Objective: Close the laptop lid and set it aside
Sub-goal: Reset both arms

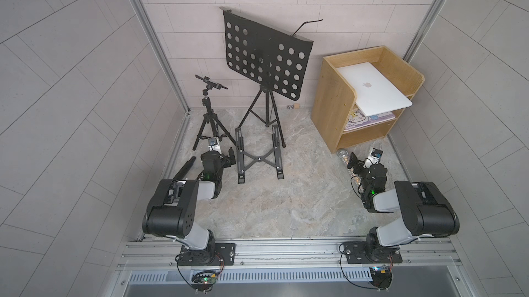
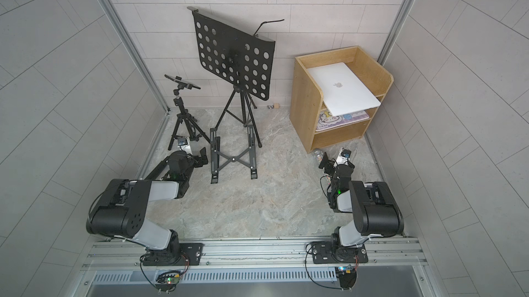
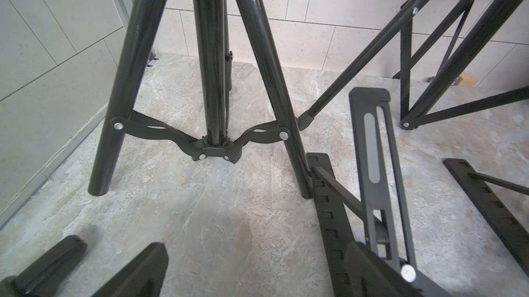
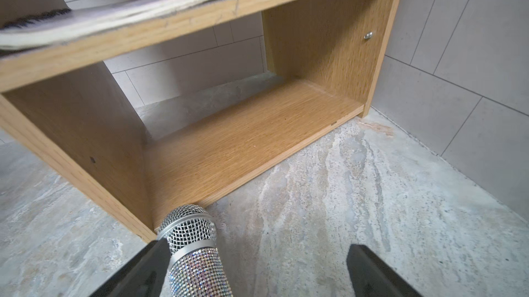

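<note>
Both top views: laptop (image 1: 372, 88) sits far right on top of wooden shelf unit (image 1: 332, 109), laptop lid (image 2: 342, 86) down, logo up.
Left wrist: left gripper (image 3: 118, 245) fingers spread, empty, near tripod (image 3: 206, 81).
Right wrist: right gripper (image 4: 259, 248) fingers spread. Glitter microphone (image 4: 194, 252) lies on the floor beside one finger, possibly touching it.

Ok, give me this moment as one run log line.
laptop: closed, atop wooden shelf unit | left tool: open, empty, near tripod | right tool: open, over glitter microphone, not clamped
</note>
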Controlling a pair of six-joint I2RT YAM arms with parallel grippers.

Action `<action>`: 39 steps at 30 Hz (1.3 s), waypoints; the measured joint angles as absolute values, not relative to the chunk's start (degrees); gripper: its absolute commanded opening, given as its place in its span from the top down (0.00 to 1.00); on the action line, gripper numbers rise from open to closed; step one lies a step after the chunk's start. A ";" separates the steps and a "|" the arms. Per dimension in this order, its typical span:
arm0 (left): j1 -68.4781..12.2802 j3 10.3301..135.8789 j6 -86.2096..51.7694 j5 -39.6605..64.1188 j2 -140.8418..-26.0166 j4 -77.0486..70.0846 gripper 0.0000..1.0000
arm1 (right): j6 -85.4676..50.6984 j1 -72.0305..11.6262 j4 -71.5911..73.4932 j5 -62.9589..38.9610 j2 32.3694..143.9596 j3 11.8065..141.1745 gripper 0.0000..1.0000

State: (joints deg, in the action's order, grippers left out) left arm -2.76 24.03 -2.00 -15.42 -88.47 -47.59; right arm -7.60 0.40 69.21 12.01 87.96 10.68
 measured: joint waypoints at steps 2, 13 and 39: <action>-2.76 24.03 -2.00 -15.42 -88.49 -47.81 0.00 | -7.31 0.12 70.72 11.97 88.14 10.11 0.00; -2.76 23.88 -2.00 -15.40 -88.66 -48.47 0.00 | -6.44 -0.49 73.87 11.94 88.88 9.02 0.00; -2.76 23.81 -2.00 -15.40 -88.66 -48.62 0.00 | -5.30 -0.86 79.09 10.92 89.95 7.31 0.00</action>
